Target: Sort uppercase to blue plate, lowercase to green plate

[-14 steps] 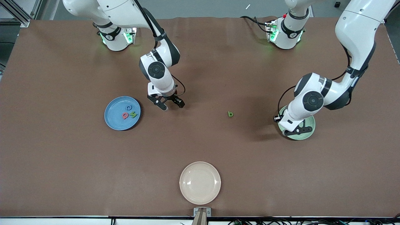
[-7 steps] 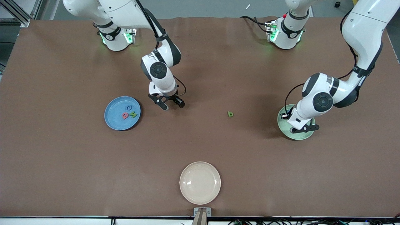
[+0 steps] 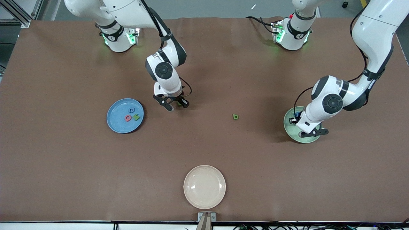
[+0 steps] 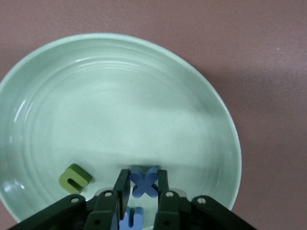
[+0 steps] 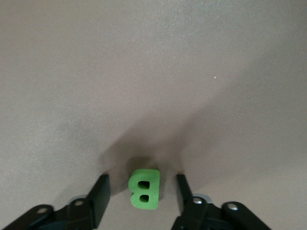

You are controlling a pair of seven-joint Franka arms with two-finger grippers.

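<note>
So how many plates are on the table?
3. The blue plate sits toward the right arm's end, the green plate toward the left arm's end, and the cream plate is nearest the front camera. None seems hidden.

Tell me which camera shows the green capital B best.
The right wrist view: the green B lies on the table between the right hand's spread fingers, its shape plain. The front view hides it under that hand beside the blue plate. The left wrist view misses it.
</note>
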